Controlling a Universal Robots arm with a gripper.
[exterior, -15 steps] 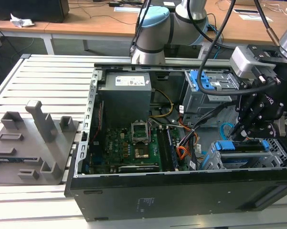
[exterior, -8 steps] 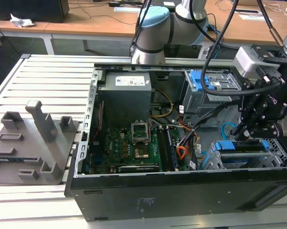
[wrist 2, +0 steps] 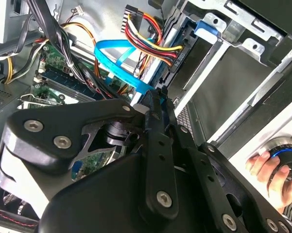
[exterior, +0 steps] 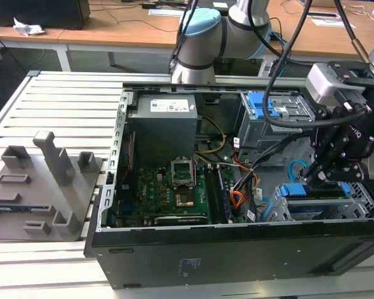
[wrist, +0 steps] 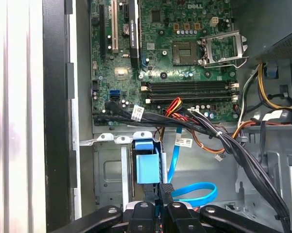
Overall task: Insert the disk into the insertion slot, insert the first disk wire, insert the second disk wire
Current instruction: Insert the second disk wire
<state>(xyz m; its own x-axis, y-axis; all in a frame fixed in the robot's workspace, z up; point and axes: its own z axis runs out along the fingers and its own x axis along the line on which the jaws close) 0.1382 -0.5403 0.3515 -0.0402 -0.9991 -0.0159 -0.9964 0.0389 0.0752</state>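
The disk's blue frame (exterior: 315,190) lies in the low grey insertion slot (exterior: 363,200) at the case's front corner, on the exterior view's right. My gripper (exterior: 312,176) hangs just above the frame's end. In both wrist views the black fingers (wrist 2: 158,126) are pressed together on the black plug at the end of a flat blue disk wire (wrist 2: 117,62), which loops beside the gripper (wrist: 166,194). The frame's blue tab (wrist: 146,166) sits right ahead of the fingertips. A black plug with red, yellow and black wires (wrist 2: 150,40) rests at the slot's edge.
The open case holds the motherboard (exterior: 174,190), a grey power supply (exterior: 163,128) and a taller grey cage with a blue latch (exterior: 275,112). Black cable bundles (wrist: 218,138) cross close to the slot. A grey fixture block (exterior: 40,187) lies outside the case. A person's hand (wrist 2: 267,167) grips a knob.
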